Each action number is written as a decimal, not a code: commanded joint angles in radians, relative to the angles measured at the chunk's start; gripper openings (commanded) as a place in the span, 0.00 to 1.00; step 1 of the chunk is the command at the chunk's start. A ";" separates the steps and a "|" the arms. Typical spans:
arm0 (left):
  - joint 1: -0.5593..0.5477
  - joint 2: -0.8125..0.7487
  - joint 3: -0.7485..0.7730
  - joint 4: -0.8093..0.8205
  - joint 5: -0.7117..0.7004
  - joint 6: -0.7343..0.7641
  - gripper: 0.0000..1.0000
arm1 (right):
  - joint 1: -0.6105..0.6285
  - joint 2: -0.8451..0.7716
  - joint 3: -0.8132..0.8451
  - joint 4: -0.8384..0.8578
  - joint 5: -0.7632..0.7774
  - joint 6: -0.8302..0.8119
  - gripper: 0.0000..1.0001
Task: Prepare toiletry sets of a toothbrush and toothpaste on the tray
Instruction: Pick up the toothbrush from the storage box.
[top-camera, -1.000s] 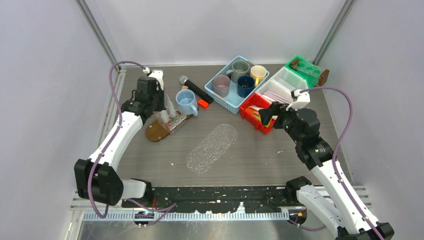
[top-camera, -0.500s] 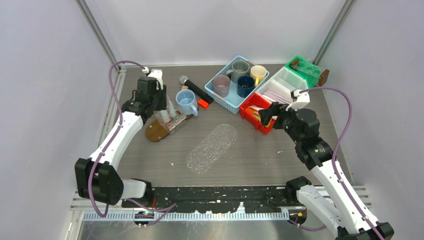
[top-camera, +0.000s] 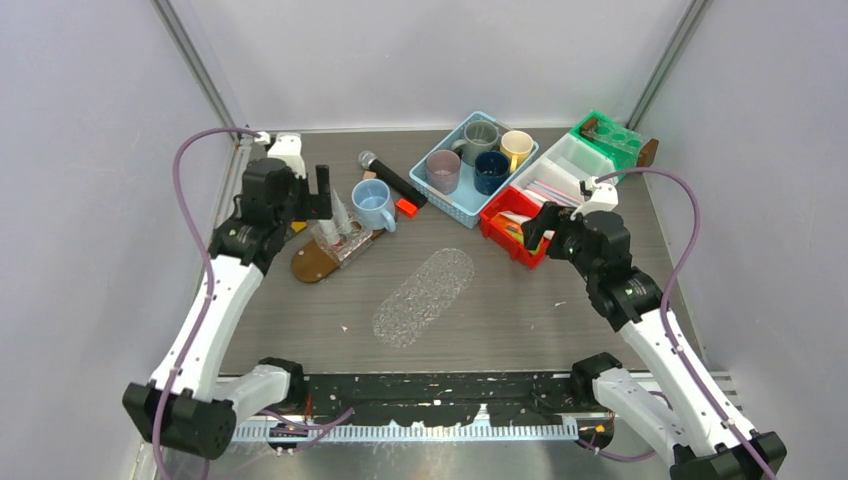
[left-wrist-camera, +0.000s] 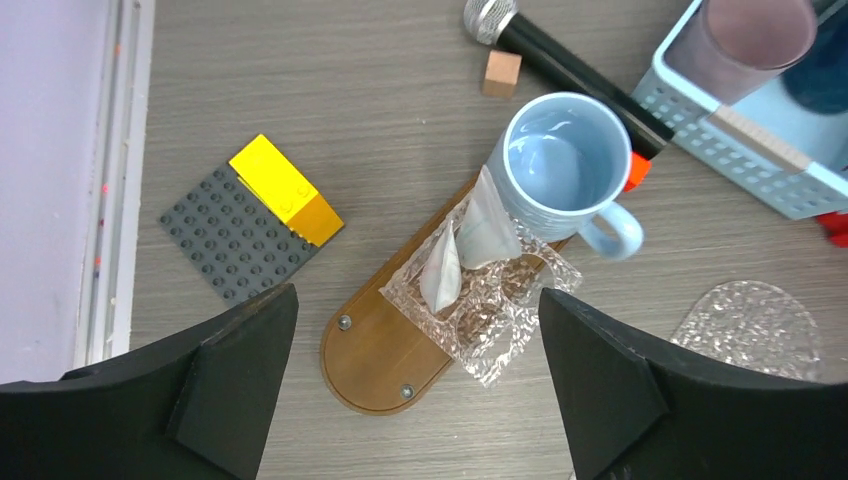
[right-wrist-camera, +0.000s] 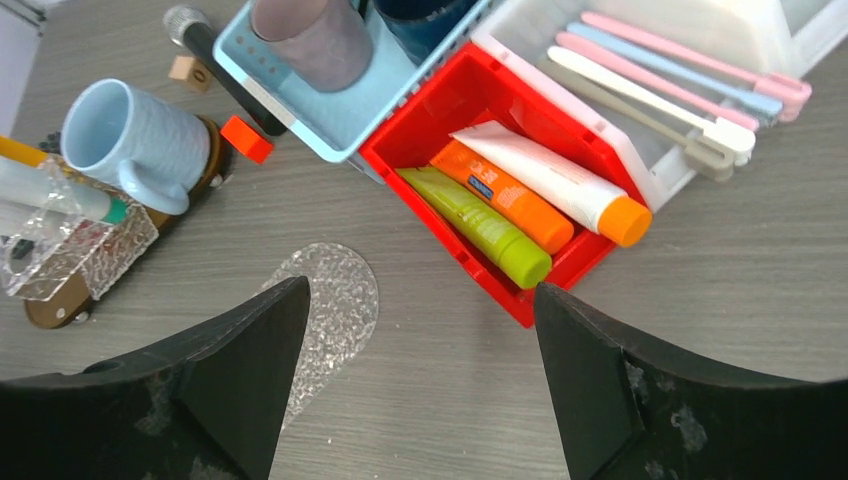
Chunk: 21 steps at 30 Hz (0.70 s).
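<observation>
Your left gripper (left-wrist-camera: 418, 298) hangs over the tray (left-wrist-camera: 368, 355), which lies toward the table's far left corner. Its jaws are spread wide with nothing between them. On the tray sits a clear holder (left-wrist-camera: 495, 325), and two whitish tubes (left-wrist-camera: 486, 226) stand in it, leaning a little. A mug (left-wrist-camera: 555, 165) stands on the tray's far end, just beside the holder.

Your right gripper (right-wrist-camera: 420, 288) hovers over the red bin (right-wrist-camera: 430, 105) a little right of the table's middle. Its jaws are wide too, and they hold nothing. Three tubes lie side by side in that bin: a white tube (right-wrist-camera: 545, 175) with an orange cap, an orange tube (right-wrist-camera: 505, 195) and a green tube (right-wrist-camera: 470, 215), each touching the next. Behind it, the white bin (right-wrist-camera: 720, 20) holds the toothbrushes (right-wrist-camera: 650, 85), pink, blue and white, lying side by side.
</observation>
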<state>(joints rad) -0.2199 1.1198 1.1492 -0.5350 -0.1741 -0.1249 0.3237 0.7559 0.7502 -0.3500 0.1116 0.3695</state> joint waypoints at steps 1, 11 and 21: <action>0.006 -0.126 0.007 -0.017 0.038 0.019 0.95 | -0.024 0.041 0.044 -0.054 0.052 0.056 0.89; -0.092 -0.349 -0.111 0.026 0.006 0.043 0.98 | -0.243 0.246 0.127 -0.093 0.017 0.118 0.89; -0.169 -0.475 -0.250 0.108 -0.119 0.080 0.98 | -0.439 0.635 0.366 -0.072 0.077 0.064 0.85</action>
<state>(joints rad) -0.3584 0.6724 0.9138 -0.5037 -0.2131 -0.0837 -0.0452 1.2942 1.0218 -0.4519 0.1600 0.4580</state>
